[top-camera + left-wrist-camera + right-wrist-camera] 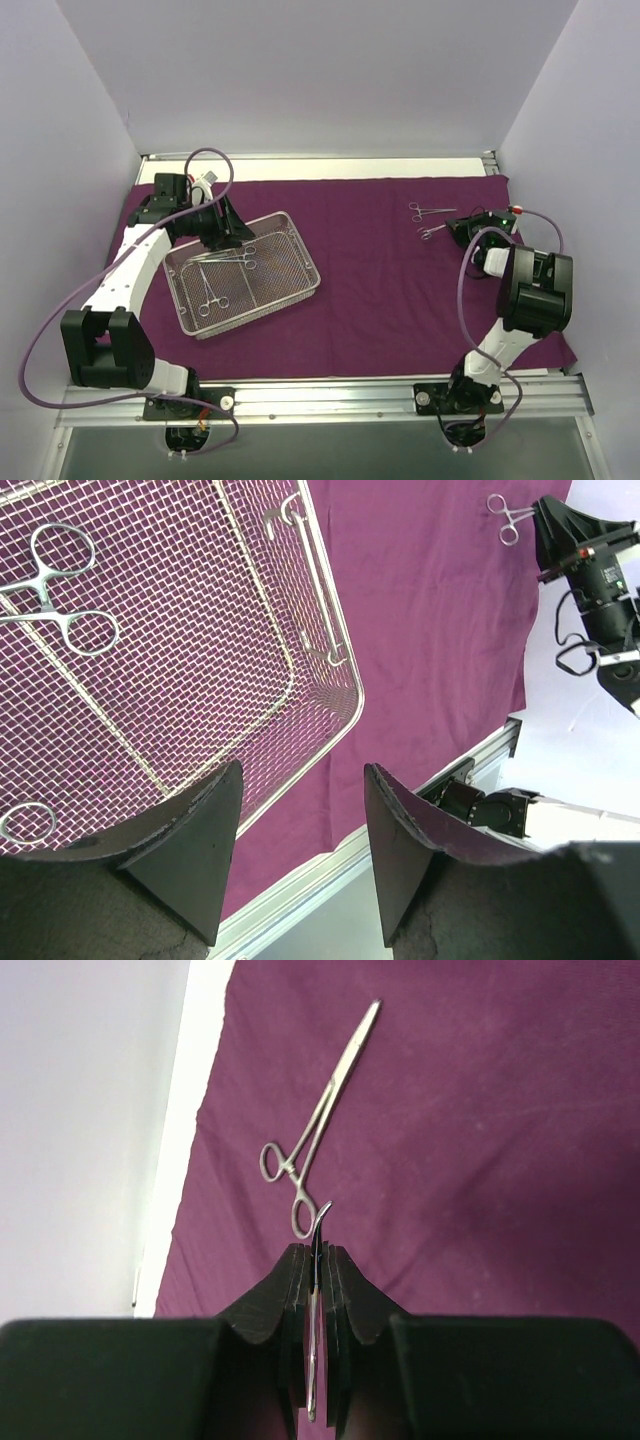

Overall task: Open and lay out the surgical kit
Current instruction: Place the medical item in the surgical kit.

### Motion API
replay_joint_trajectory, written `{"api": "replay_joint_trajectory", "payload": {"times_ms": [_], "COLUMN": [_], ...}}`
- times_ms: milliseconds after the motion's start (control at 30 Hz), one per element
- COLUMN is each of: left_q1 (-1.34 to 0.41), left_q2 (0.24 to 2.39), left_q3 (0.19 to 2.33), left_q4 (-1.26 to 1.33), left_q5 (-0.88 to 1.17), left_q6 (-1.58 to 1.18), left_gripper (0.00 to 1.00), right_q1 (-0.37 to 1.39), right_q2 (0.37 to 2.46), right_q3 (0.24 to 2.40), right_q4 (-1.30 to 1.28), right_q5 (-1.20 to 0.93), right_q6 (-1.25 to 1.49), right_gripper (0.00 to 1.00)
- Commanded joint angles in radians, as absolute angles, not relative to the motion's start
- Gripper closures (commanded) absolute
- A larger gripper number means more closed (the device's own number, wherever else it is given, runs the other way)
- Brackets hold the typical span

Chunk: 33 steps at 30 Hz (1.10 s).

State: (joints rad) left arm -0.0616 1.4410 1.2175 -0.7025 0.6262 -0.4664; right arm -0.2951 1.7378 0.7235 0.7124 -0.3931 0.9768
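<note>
Right wrist view is showing my right gripper (315,1280) pinching fully closed on a thin silver clamp (316,1245), whose curved tip is poking out past the fingers. Just beyond it, a second clamp (320,1110) is lying flat on the purple cloth (480,1160), near the cloth's far right corner. My left gripper (300,850) is hanging wide open and empty over the edge of the mesh tray (305,250), which is sitting on the cloth's left half with more clamps (211,296) inside.
</note>
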Motion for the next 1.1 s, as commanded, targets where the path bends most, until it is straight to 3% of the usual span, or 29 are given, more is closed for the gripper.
{"api": "replay_joint_trajectory", "payload": {"times_ms": [0,600,1067], "left_q1": [-0.052,-0.044,-0.032], "left_q2": [1.448,1.489,1.476], "left_q3": [1.218,1.23,1.212], "left_q4": [-0.673,-0.68,-0.681], "left_q5": [0.655,0.672,0.683], "left_q6": [-0.449,-0.442,-0.439], "left_gripper": [0.4,0.4,0.41], "right_q1": [-0.305,-0.301,-0.272], "right_q2": [1.77,1.839,1.852], "right_q3": [0.729,0.683,0.66], "right_q4": [0.84,0.908,0.858], "right_q5": [-0.399,-0.311,-0.256], "right_q6": [1.012,1.088,1.098], "right_gripper": [1.0,1.0,0.93]}}
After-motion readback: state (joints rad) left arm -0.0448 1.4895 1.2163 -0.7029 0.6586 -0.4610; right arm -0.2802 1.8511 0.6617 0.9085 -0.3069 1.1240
